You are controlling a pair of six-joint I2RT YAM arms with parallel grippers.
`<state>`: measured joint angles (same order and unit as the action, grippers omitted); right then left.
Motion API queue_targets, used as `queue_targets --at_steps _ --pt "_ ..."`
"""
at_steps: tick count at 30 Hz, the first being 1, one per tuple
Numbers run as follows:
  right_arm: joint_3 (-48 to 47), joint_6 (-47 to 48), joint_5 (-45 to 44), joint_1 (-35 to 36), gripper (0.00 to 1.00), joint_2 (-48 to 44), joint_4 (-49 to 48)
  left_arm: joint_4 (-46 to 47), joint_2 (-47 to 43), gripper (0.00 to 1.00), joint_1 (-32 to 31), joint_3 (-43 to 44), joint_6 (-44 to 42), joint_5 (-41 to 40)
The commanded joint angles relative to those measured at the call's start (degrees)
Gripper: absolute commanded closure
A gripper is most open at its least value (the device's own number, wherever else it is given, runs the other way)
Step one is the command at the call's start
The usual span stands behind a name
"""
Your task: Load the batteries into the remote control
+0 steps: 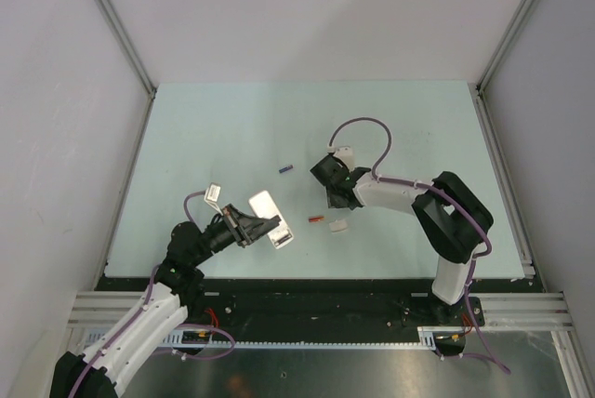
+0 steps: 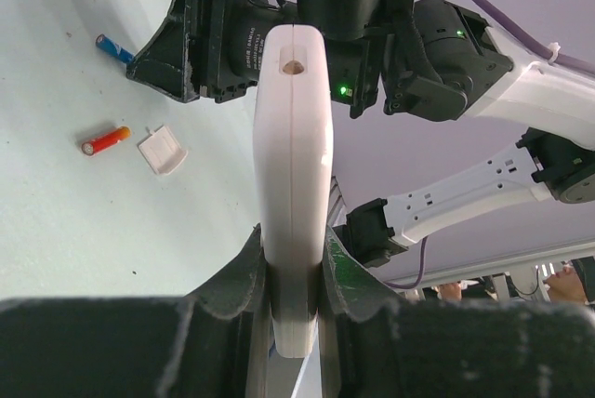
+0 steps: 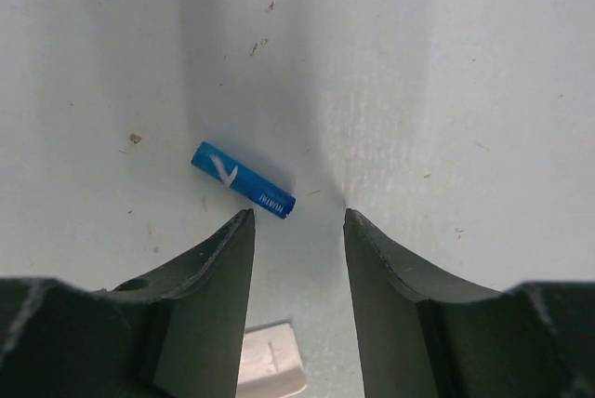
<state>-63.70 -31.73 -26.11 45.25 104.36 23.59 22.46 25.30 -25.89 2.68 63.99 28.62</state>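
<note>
L gripper [image 2: 293, 254] clamped on one end of the remote control [image 2: 293, 138], held over the table [image 1: 232, 119], R gripper [image 3: 297, 231] part-open & empty w/ blue battery [image 3: 243, 179] lying just past its tips; battery prob light, rigid, slick, rolls easy, so pinch mid-barrel.
</note>
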Motion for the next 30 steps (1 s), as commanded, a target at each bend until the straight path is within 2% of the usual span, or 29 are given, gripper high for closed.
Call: queue_targets --at_steps 1,15,19,21,22,24,26,30 --pt "0.2 8.5 -2.5 1.4 0.51 -0.7 0.1 1.2 0.0 1.00 -0.4 0.1 -0.3 -0.8" --pt "-9.2 25.1 -8.0 0.6 0.41 4.5 -2.4 1.2 -1.0 1.00 -0.4 -0.3 0.1 -0.4" --pt "-11.4 22.6 -4.0 -2.4 0.41 4.5 -4.5 1.2 -1.1 1.00 -0.4 -0.4 0.1 -0.4" --pt "-11.4 19.3 0.8 -5.9 0.44 4.2 -5.7 1.2 -1.2 1.00 -0.4 -0.5 0.2 -0.5" --pt "-11.4 16.0 2.6 -7.2 0.50 4.2 -6.1 1.2 -1.2 1.00 -0.4 -0.6 0.2 -0.5" --pt "-11.5 13.8 5.2 -8.9 0.55 4.7 -6.8 1.1 -1.3 1.00 -0.3 -0.7 0.3 -0.4" --pt "-12.3 12.7 5.5 -10.1 0.65 6.3 -6.7 1.1 -1.3 1.00 -0.4 -0.8 0.3 -0.3" --pt "-13.7 12.1 6.1 -10.9 0.73 8.5 -6.1 1.1 -1.3 1.00 -0.4 -1.1 0.4 -0.5"
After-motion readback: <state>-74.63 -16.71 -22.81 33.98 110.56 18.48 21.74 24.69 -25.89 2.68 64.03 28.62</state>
